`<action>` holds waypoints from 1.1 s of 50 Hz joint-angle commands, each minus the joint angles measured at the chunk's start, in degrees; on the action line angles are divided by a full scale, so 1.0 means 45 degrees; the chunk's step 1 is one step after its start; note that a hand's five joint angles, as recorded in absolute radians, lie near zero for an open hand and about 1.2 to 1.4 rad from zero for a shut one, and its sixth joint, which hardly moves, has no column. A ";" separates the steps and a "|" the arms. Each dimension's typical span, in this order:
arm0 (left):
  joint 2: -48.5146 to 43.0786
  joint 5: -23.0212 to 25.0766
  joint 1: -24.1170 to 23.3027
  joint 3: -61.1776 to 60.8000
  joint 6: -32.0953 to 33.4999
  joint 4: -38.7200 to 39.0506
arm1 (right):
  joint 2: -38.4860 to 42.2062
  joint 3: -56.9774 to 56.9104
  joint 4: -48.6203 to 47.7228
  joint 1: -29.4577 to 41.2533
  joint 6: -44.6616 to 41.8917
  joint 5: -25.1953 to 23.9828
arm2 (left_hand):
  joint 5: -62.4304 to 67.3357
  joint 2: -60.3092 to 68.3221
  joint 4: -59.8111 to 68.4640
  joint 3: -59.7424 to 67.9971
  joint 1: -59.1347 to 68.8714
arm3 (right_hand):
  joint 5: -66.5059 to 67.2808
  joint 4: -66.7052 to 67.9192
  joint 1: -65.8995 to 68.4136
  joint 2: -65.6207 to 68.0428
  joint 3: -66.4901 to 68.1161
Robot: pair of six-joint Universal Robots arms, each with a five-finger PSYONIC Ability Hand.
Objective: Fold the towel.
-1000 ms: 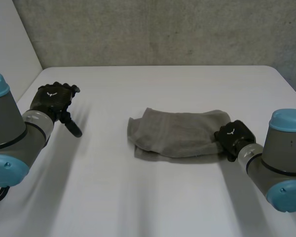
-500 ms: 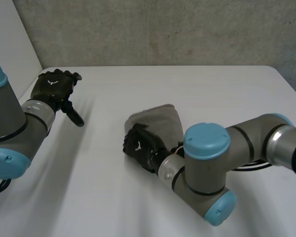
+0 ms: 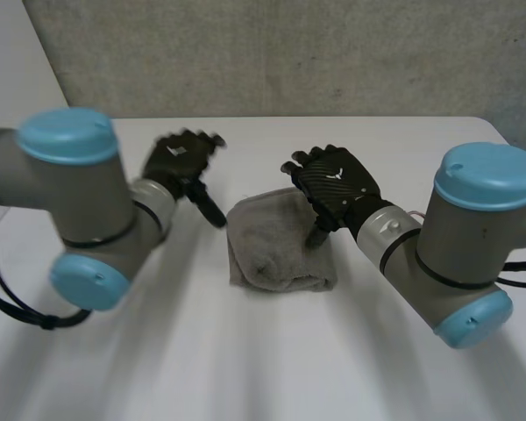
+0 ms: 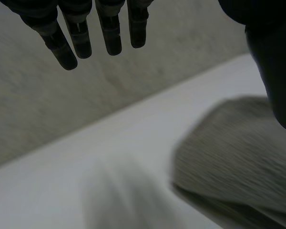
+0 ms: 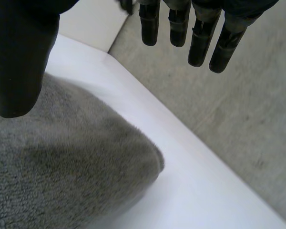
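A grey towel (image 3: 276, 246) lies folded into a small thick bundle in the middle of the white table (image 3: 245, 368). My right hand (image 3: 333, 186) hovers just above the towel's far right part, fingers straight and spread, thumb pointing down at the cloth, holding nothing. In the right wrist view the towel (image 5: 62, 167) lies under the thumb and the fingers (image 5: 200, 38) hang free. My left hand (image 3: 182, 162) is open to the left of the towel, apart from it. The left wrist view has the towel (image 4: 238, 157) beside the thumb, with the fingers (image 4: 86, 33) straight.
The table's far edge meets a grey concrete wall (image 3: 289, 53). A lighter wall panel (image 3: 17, 53) stands at the far left. Bare tabletop surrounds the towel on every side.
My right hand carried the towel's right end over to the left, let go and lifted, opening. The towel is now half as wide. My left arm swung in toward the towel.
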 commanded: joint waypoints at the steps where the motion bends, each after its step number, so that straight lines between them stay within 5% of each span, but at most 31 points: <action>1: -0.2227 -0.0555 -0.1112 0.0711 -0.0268 -0.0827 | 0.2386 -0.2083 0.1948 -0.0169 0.0572 0.0100 | -0.0182 -0.0349 -0.0308 -0.0285 -0.0309 | -0.0777 -0.0882 -0.0657 -0.0806 -0.0725; 9: -0.3187 -0.0654 -0.1406 0.0810 -0.0308 -0.0827 | 0.4069 -0.3805 0.3652 -0.0169 0.0631 0.0645 | -0.0183 -0.0349 -0.0308 -0.0285 -0.0309 | -0.0777 -0.0882 -0.0657 -0.0806 -0.0725; 18: -0.3110 -0.0654 -0.1250 0.0634 -0.0386 -0.0847 | 0.3993 -0.3787 0.3731 -0.0150 0.0669 0.0920 | -0.0182 -0.0349 -0.0308 -0.0285 -0.0309 | -0.0777 -0.0882 -0.0657 -0.0806 -0.0725; 33: 0.1051 -0.0693 -0.1016 -0.0108 -0.0933 -0.0866 | -0.0519 -0.2635 0.3595 -0.0462 0.1900 0.1252 | -0.0706 -0.0872 -0.0831 -0.0808 -0.0832 | -0.0777 -0.0882 -0.0657 -0.0806 -0.0725; 40: 0.3488 -0.0713 -0.0568 -0.0538 -0.0991 -0.1021 | -0.2801 -0.2615 0.3614 -0.1379 0.1919 0.3182 | -0.0743 -0.0909 -0.0868 -0.0845 -0.0869 | -0.0777 -0.0882 -0.0657 -0.0806 -0.0725; 55: 0.4898 -0.1748 0.0507 -0.0381 -0.0991 -0.2075 | -0.3878 -0.2791 0.3731 -0.2084 0.1900 0.4436 | -0.0743 -0.0909 -0.0869 -0.0845 -0.0870 | -0.0777 -0.0882 -0.0657 -0.0806 -0.0725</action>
